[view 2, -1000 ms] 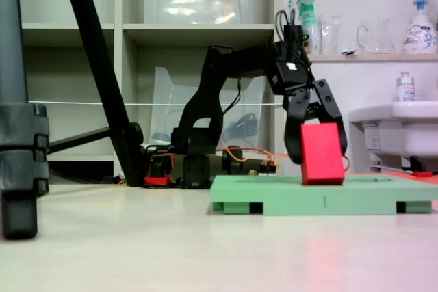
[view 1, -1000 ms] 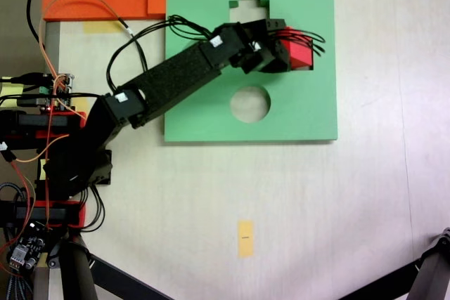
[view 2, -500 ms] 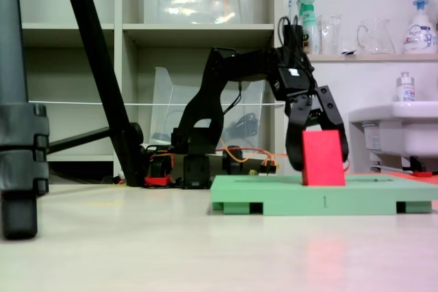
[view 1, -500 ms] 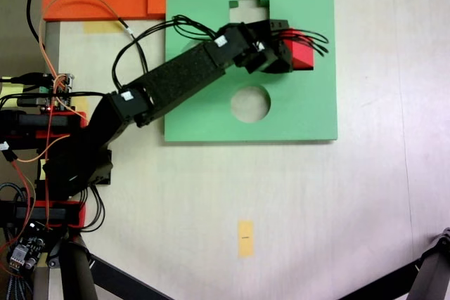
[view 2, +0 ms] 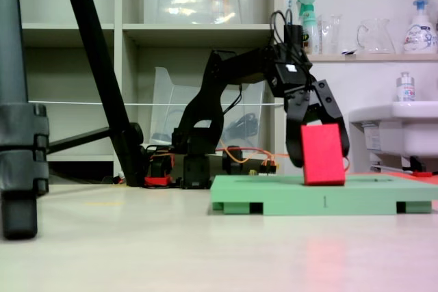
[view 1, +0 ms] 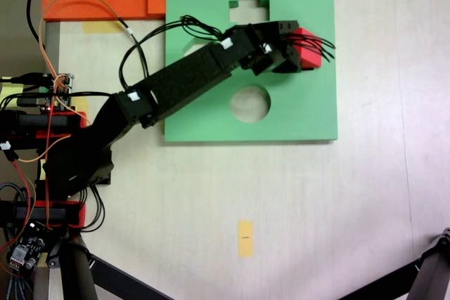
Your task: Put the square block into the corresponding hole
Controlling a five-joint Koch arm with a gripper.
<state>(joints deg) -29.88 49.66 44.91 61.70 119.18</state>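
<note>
Black Koch arm [view 1: 183,82]: stretched from base at left across green foam board [view 1: 211,114]. Gripper [view 2: 316,162]: pointing down, clenched on red square block [view 2: 322,154]. Block: slightly tilted, lower edge at board surface, over or partly inside square hole; depth of seating unclear.

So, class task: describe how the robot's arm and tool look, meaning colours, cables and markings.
The arm is matte black with small white stickers on its links. Its base has red parts. Loose black cables loop over the wrist, and orange wires trail from the base. The tool has two black, tapering fingers.
</note>
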